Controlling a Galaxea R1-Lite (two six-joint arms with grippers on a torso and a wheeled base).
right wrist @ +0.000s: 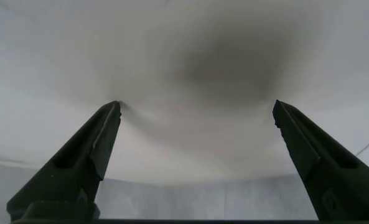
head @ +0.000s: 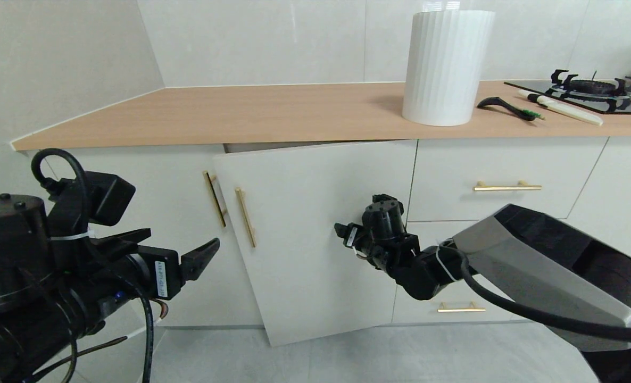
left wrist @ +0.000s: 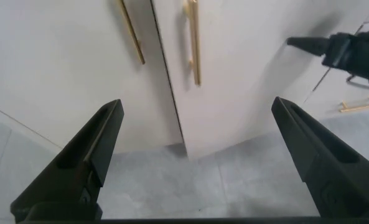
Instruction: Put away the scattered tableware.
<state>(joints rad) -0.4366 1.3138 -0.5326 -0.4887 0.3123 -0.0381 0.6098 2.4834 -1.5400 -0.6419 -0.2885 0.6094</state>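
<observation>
On the wooden counter (head: 241,111) at the right lie a black-handled utensil (head: 507,108) and a long white utensil (head: 560,106) with a dark band. Below, a white cabinet door (head: 315,239) with a gold handle (head: 245,217) stands ajar. My right gripper (head: 343,233) is open, its fingertips (right wrist: 109,118) close against the door's face (right wrist: 196,74), right of the handle. Low at the left, my left gripper (head: 185,240) is open and empty, facing the cabinet front. Its wrist view takes in both gold handles (left wrist: 193,40) and the right gripper (left wrist: 333,48) farther off.
A tall white ribbed container (head: 446,66) stands on the counter beside the utensils. A black stove (head: 592,88) sits at the far right. Drawers with gold handles (head: 507,186) are right of the ajar door. A neighbouring shut door has its own handle (head: 215,198). Grey floor tiles (head: 347,356) lie below.
</observation>
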